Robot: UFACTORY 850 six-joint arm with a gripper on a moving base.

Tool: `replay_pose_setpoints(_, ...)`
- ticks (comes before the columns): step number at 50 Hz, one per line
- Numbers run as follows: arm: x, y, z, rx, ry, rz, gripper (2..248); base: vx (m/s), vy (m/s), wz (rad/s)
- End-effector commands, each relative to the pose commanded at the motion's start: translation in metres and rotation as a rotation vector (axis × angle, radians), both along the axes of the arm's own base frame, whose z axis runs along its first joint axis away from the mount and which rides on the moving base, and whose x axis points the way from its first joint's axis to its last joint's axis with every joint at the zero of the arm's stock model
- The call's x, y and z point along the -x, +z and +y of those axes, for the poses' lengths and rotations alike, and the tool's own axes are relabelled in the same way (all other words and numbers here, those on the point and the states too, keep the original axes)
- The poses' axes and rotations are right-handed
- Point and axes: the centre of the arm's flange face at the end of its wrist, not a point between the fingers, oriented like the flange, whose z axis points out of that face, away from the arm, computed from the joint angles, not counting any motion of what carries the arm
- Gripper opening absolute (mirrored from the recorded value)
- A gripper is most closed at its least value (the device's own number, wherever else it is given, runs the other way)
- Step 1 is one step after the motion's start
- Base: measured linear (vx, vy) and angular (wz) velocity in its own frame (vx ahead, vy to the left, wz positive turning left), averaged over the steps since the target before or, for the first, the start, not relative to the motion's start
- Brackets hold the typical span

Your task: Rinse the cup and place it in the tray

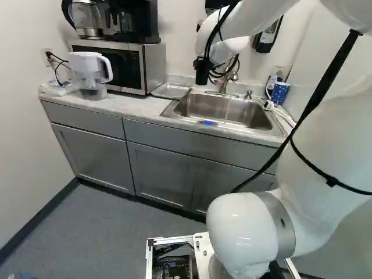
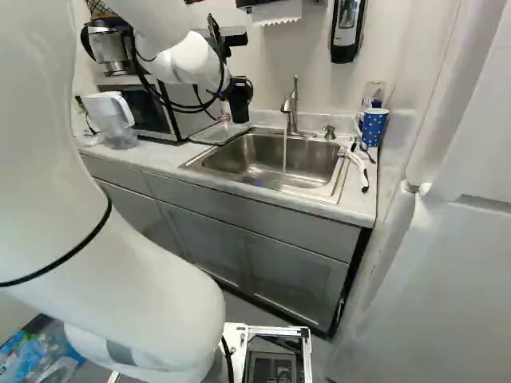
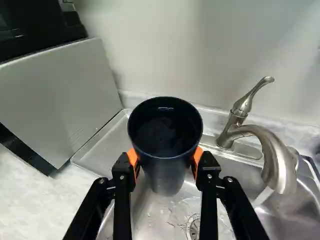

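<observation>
My gripper (image 2: 237, 89) hangs over the sink's tray side in the right base view. In the wrist view the gripper (image 3: 165, 161) is shut on a dark cup (image 3: 167, 177), an orange pad against each side. The cup is roughly upright with its open rim showing; its inside is too dark to read. Beyond it, beside the microwave, lies the shallow metal tray (image 3: 102, 145), also seen as a tray (image 1: 171, 90) left of the sink (image 2: 263, 169). Water (image 2: 285, 152) runs from the faucet (image 2: 292, 108) into the basin, to one side of the cup.
A microwave (image 1: 125, 67) with a coffee maker on top and a white pitcher (image 1: 92, 74) stand on the counter left of the tray. Right of the faucet are a blue dotted cup (image 2: 374, 126) and a white-handled brush (image 2: 357, 166). A soap dispenser (image 2: 346, 30) hangs on the wall.
</observation>
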Motion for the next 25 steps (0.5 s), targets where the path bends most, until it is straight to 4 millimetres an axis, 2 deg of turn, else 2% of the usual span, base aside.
replay_pose_setpoints(9,0.0000,0.0000,0.0000,-0.016,-0.006,0.000,122,0.000,0.000,0.000)
replay_pose_setpoints(25,0.0000,0.0000,0.0000,-0.157,-0.063,-0.003,122,0.000,0.000,0.000)
